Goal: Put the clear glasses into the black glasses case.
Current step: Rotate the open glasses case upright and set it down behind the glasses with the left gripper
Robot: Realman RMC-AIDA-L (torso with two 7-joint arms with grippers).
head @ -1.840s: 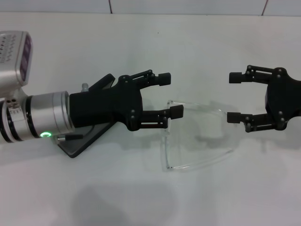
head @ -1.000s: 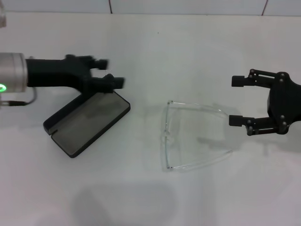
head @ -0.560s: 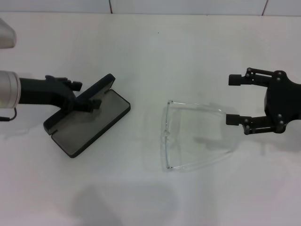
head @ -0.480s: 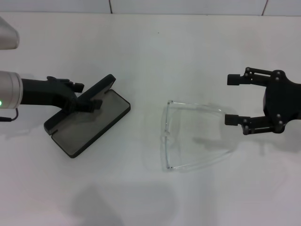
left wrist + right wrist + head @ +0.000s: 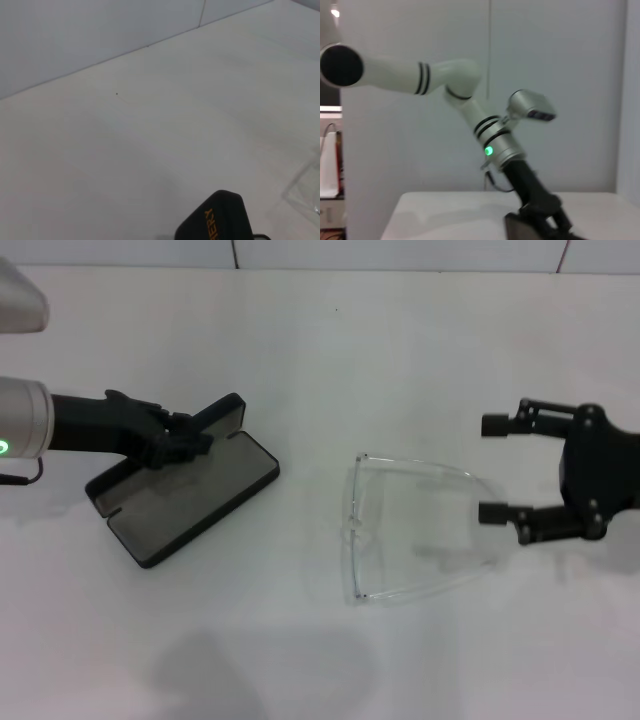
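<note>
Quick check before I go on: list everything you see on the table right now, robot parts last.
black glasses case: one, black with grey lining, open, on the table's left side.
clear glasses: one pair, transparent, arms unfolded, flat on the table right of centre, apart from the case.
table: one, white, under everything.
left end effector: one, black, at the case's raised lid.
right end effector: one, black, open, just right of the glasses, holding nothing.
</note>
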